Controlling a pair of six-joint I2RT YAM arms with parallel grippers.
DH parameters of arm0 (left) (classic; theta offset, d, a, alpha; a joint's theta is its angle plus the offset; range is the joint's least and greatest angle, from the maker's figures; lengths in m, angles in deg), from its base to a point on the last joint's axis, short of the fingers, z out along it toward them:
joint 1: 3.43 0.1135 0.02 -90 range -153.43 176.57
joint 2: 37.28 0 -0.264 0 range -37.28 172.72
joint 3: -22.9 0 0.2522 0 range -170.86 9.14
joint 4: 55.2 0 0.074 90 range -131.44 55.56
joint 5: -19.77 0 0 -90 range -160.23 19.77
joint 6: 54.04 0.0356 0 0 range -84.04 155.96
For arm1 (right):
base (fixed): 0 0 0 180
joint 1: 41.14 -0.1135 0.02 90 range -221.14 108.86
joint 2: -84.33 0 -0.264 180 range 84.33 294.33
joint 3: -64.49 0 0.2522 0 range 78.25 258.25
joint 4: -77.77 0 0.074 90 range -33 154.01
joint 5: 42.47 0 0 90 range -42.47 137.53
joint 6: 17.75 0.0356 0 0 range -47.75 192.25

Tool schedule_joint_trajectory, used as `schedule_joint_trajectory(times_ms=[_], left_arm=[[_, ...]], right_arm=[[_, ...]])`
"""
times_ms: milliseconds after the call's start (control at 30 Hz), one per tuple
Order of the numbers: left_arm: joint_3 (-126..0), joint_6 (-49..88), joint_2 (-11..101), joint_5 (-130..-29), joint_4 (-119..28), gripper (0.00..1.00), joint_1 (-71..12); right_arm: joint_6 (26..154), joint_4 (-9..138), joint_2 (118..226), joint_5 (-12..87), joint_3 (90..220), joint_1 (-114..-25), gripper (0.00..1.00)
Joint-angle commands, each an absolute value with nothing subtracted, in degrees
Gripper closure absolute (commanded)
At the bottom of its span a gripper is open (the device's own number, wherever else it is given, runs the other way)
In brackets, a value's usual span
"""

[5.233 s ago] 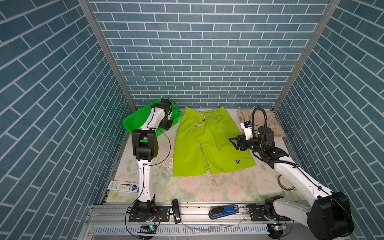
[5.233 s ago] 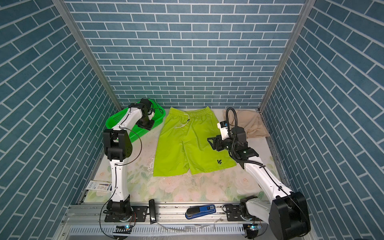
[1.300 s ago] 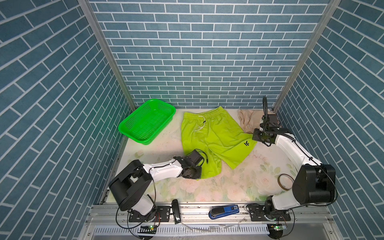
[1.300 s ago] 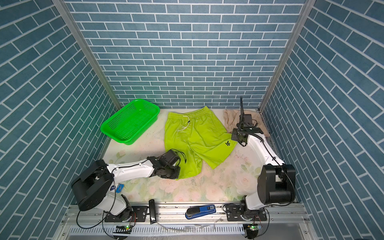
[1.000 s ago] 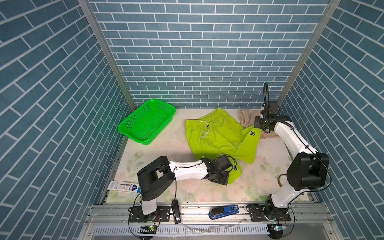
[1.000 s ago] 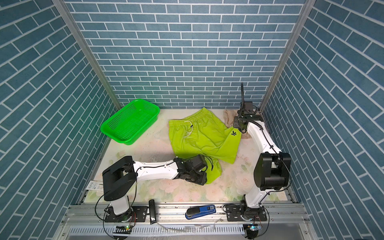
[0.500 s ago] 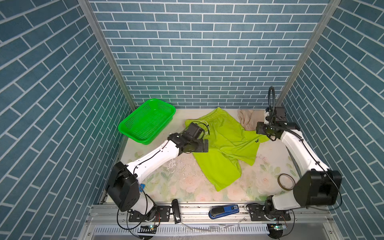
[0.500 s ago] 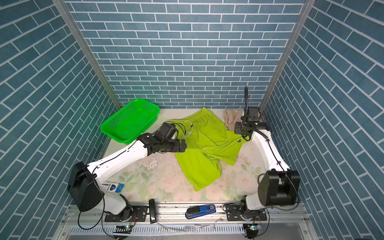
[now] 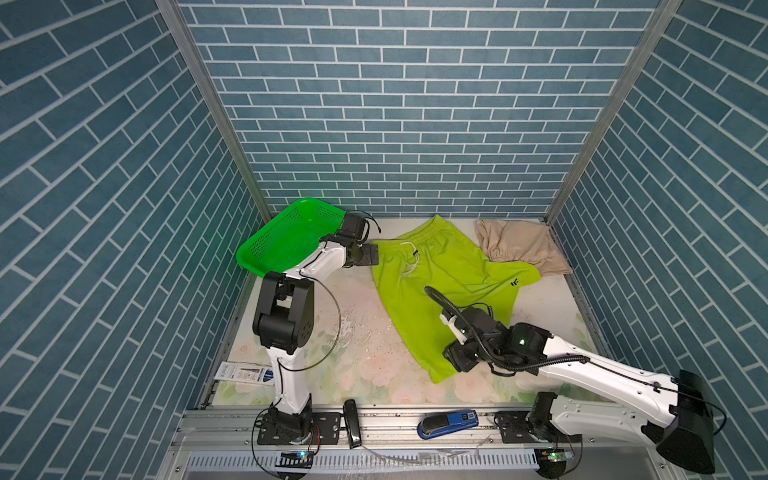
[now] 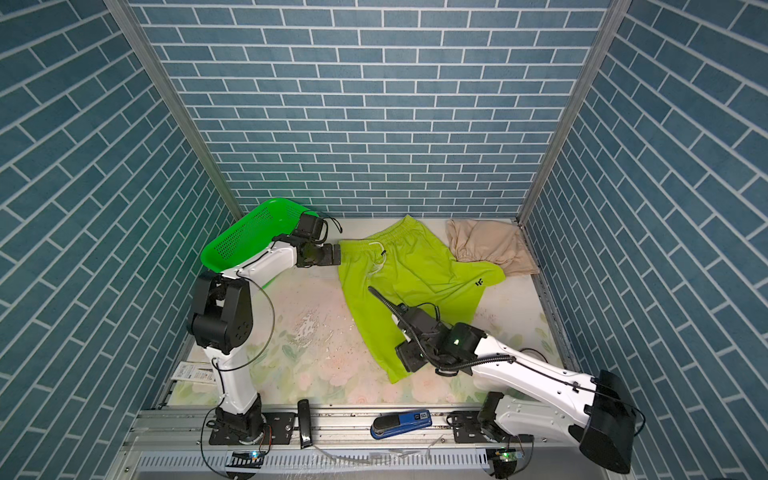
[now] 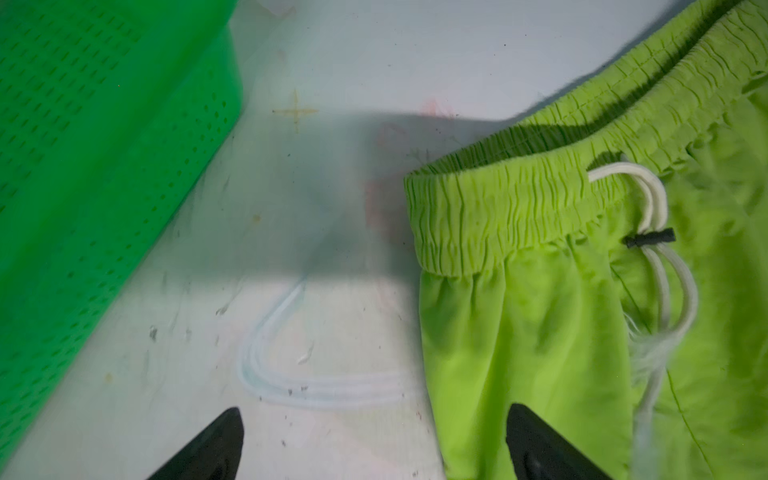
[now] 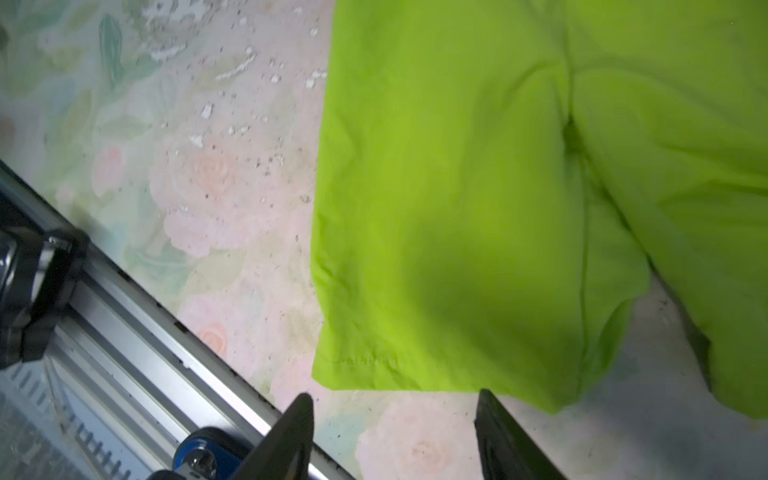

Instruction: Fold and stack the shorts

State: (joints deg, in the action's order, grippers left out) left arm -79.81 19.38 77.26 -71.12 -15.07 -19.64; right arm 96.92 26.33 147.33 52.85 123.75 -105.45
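Both empty: left pincer gaping wide, right pincer parted less.
Left finger overlaps lime shorts; right tips near leg hem; bases cropped.

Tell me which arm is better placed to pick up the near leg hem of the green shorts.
Right. The right tool, open, sits just short of that hem on the green shorts. The left tool, also open, is far off at the waistband beside the basket.

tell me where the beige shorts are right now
In both top views the beige shorts lie bunched in the far right corner of the table, touching the lime green shorts.
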Motion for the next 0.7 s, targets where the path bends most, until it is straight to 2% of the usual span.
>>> schedule_joint_trajectory(times_ms=[0, 167, 367, 433, 567, 667], left_arm=[[-85.14, 23.09, 82.14, -74.42, -15.54, 0.0, -20.21], [-90.73, 23.98, 88.82, -77.59, -14.66, 0.0, -20.13], [-94.23, 25.0, 92.01, -78.91, -13.35, 0.0, -20.06], [-95.15, 25.3, 92.8, -79.31, -12.74, 0.04, -20.05], [-97.38, 25.49, 94.33, -80.06, -10.84, 0.28, -20.04], [-98.13, 26.0, 94.89, -79.79, -9.32, 0.6, -20.04]], right_arm=[[102.82, 26.83, 151.77, 58.59, 124.01, -111.54, 0.36], [103.26, 29.06, 161.86, 59.83, 126.14, -118.0, 0.36], [104.83, 31.1, 168.22, 62.44, 124.96, -118.83, 0.36], [105.29, 30.98, 168.87, 64.33, 124.33, -118.81, 0.36], [105.3, 31.09, 170.89, 66.13, 123.72, -118.83, 0.4], [104.95, 34.31, 172.28, 65.04, 122.32, -118.82, 0.44]])
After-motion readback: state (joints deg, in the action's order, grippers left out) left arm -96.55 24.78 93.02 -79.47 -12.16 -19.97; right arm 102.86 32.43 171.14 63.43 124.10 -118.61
